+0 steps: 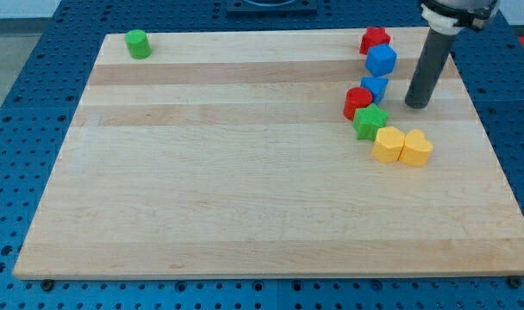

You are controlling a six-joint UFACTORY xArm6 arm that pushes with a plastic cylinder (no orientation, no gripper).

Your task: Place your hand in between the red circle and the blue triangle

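Note:
The red circle (pixel 358 101) lies at the view's right, touching the blue triangle (pixel 376 87) just up and right of it. My tip (pixel 416 105) rests on the board to the right of both, a short gap from the blue triangle. A green star (pixel 370 121) sits directly below the red circle, touching it.
A blue cube (pixel 382 59) and a red star (pixel 375 40) stand above the triangle near the top edge. Two yellow blocks (pixel 388 144) (pixel 415 147) lie side by side below the green star. A green cylinder (pixel 139 43) sits at the top left. The wooden board (pixel 245 189) is ringed by blue table.

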